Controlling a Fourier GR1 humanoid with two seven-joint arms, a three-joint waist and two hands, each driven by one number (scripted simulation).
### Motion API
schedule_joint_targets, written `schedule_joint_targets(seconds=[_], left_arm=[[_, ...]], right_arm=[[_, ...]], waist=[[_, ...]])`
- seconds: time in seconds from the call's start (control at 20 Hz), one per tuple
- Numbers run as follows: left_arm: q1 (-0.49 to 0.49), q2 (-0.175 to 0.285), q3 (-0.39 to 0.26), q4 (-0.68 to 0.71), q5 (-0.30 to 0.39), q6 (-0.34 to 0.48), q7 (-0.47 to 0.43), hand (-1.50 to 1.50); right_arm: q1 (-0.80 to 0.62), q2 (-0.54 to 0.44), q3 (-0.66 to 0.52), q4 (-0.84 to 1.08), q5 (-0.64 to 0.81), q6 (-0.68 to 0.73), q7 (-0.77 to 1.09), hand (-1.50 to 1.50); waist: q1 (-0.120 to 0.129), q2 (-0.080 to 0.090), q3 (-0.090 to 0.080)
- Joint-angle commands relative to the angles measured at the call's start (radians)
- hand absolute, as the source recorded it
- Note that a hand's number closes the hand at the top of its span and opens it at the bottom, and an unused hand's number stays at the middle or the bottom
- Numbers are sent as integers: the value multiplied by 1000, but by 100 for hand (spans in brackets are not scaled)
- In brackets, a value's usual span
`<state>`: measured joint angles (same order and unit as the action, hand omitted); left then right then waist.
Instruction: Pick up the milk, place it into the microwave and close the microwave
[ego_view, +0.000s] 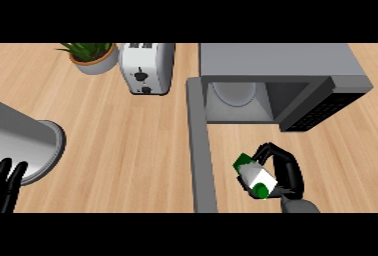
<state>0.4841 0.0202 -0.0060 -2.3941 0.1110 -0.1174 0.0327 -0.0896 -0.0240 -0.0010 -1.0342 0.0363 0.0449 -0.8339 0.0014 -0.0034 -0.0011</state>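
The milk (255, 176) is a white carton with green ends, held tilted above the counter in front of the microwave. My right hand (286, 170) is shut on it, fingers curled round its far side. The grey microwave (280, 62) stands at the back right with its cavity open and a pale turntable (236, 92) inside. Its door (199, 150) swings out toward me, just left of the carton. At the lower left edge my left hand (10, 182) rests open, fingers up.
A white toaster (146, 67) stands left of the microwave, with a potted plant (92, 56) beside it. A large grey cylindrical object (29, 142) lies at the left edge by my left hand. The counter (125, 150) is light wood.
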Motion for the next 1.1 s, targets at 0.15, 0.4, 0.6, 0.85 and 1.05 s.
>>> schedule_joint_targets(seconds=[0.15,0.4,0.6,0.85,1.05], left_arm=[[5,-1,34,-14,34,-18,17,-150],[-30,35,98,52,73,-54,-3,-150],[-91,33,88,37,77,-30,57,-150],[-44,21,110,109,85,-88,-41,-150],[-65,22,91,57,84,-74,8,-150]], right_arm=[[-157,23,74,-80,57,-176,203,150],[-338,9,42,12,93,-315,383,150],[-516,-11,-25,277,125,-374,320,150],[-645,-54,-90,481,130,-400,276,150],[-780,-124,-144,643,133,-419,294,150]], waist=[[8,2,1],[13,3,0],[25,11,2],[31,11,2],[55,23,3]])
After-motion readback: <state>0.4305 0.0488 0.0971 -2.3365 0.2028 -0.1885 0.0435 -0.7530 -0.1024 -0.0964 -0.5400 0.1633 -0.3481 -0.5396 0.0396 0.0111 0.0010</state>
